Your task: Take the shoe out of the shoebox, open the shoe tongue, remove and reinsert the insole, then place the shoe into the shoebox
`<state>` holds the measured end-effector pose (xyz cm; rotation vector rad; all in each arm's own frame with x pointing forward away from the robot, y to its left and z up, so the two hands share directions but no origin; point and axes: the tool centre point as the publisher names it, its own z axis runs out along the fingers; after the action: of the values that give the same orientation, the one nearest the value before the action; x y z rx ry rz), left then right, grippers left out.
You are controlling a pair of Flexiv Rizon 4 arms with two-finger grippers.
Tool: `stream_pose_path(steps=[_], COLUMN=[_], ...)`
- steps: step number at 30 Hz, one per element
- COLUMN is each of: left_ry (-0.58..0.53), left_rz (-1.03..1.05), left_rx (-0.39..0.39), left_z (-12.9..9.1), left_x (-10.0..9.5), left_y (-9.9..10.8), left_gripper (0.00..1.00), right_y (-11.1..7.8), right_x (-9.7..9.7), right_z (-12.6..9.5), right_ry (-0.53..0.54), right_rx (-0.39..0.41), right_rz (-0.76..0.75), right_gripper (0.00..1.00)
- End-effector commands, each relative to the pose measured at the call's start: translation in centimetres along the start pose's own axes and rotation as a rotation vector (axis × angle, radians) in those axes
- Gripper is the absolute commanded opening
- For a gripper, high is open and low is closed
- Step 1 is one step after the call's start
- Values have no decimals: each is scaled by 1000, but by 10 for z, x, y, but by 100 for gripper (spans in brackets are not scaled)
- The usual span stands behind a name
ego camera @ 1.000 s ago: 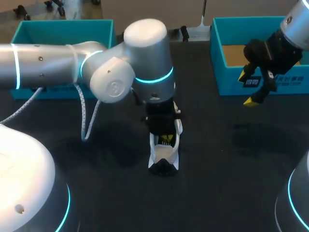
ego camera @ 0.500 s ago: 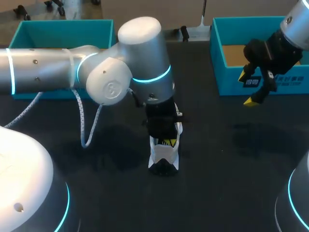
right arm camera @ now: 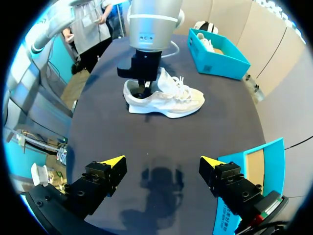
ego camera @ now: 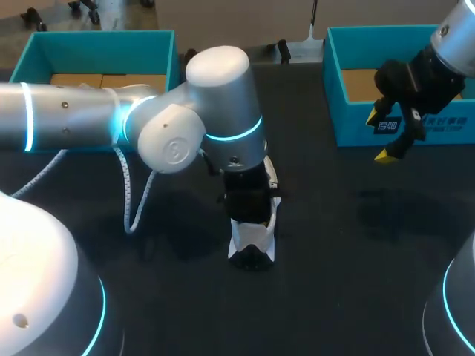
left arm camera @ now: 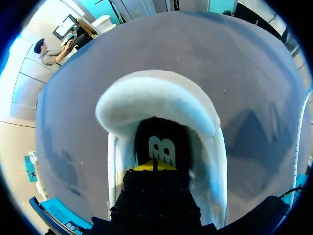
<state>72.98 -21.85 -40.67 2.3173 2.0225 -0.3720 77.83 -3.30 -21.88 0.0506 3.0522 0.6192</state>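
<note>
The black table (ego camera: 349, 245) carries everything. My left arm (ego camera: 89, 119) comes in from the left and bends down over the middle of the table. My right arm (ego camera: 453, 37) enters at the far right corner. A white cable (ego camera: 128, 185) hangs in a loop from the left arm.

Two teal boxes sit at the far edge. The left box (ego camera: 96, 38) is partly behind the left arm, and the right box (ego camera: 335, 81) is under the right arm. Both show a brown floor.

The white shoe (ego camera: 252, 239) stands upright on its sole in the middle of the table, well apart from both boxes. Its heel is toward the robot. In the head view its front is hidden under the left arm. In the right wrist view the white laces (right arm camera: 180, 84) show, and the toe points toward the gap between the boxes.

The left tool (left arm camera: 155, 165) reaches down into the shoe's opening, just inside the padded heel collar (left arm camera: 156, 95). Its yellow tips are pressed together with only a thin dark seam between them. I cannot tell whether they pinch anything.

The right tool (right arm camera: 161, 164) hangs above the bare table just in front of the right box. Its fingers are spread wide and hold nothing.

The black insole (left arm camera: 159, 139), with a white mark on it, lies inside the shoe just ahead of the left tool's tips.
</note>
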Motion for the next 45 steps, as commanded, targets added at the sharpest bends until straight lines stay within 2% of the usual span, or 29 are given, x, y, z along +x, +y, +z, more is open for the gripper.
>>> stream_pose_path(steps=[1,5,8,14,21,25,29,34,37,44,45], left_ry=[9,-24,-37,-31,8,24,47,52,42,29,31], left_rz=[-8,-10,-21,-30,-39,-31,-20,4,12,7,6], left_rx=[-24,-53,-59,-107,-105,-95,-130,-239,-279,-386,-384], left_z=[-11,-35,-41,-32,-7,-6,-18,-50,-61,-74,-74], left_x=[6,4,2,0,4,8,10,8,5,2,3], left_y=[-2,2,10,24,23,18,17,22,26,39,41], left_gripper=[0,0,0,0,0,0,0,0,0,0,11], right_y=[0,0,0,0,0,0,0,0,0,0,0], right_x=[0,0,0,0,0,0,0,0,0,0,0], right_z=[1,1,1,1,1,1,1,1,1,1,1], right_ry=[0,0,0,0,0,0,0,0,0,0,0], right_rx=[2,2,2,2,2,2,2,2,2,2,2], right_rz=[0,0,0,0,0,0,0,0,0,0,0], right_gripper=[100,100,100,100,100,100,100,100,100,100,100])
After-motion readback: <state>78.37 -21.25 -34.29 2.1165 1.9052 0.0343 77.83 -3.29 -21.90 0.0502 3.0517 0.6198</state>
